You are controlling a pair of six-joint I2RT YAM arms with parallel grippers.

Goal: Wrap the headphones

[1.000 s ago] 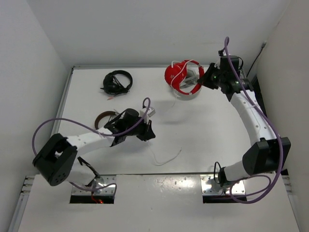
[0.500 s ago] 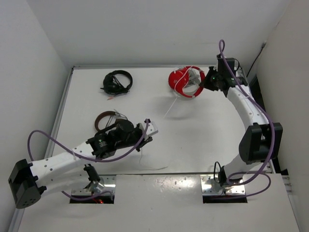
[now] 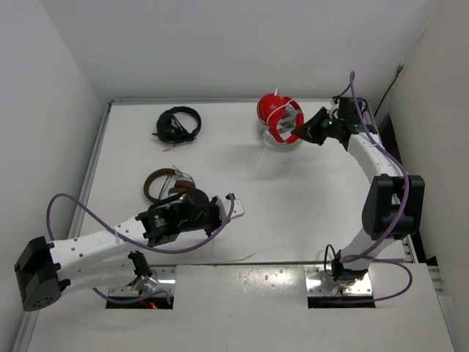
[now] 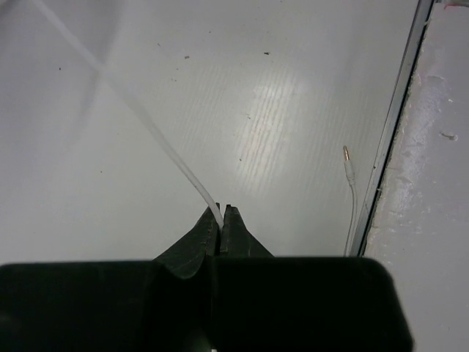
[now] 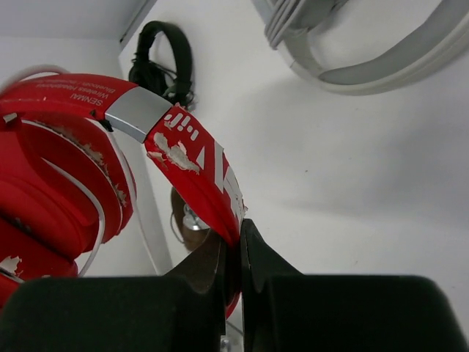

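Your right gripper (image 5: 236,233) clamps the headband (image 5: 198,165) of the red headphones (image 3: 275,116) above the tabletop (image 3: 315,198) near its far edge, while your left gripper (image 4: 221,217) pinches their white cable (image 4: 139,117) near the near edge.

The headphones (image 3: 278,117) hung at the frame's upper middle, the right gripper (image 3: 299,133) just right of them. On the worktop (image 3: 315,205), a second headset (image 3: 178,125) lay upper left and a third headset (image 3: 160,181) left of centre, with the left gripper (image 3: 236,207) lower right of it, the cable (image 4: 139,118) between its jaws.

black headphones (image 3: 178,125), brown headphones (image 3: 157,182) — white table (image 3: 308,198)
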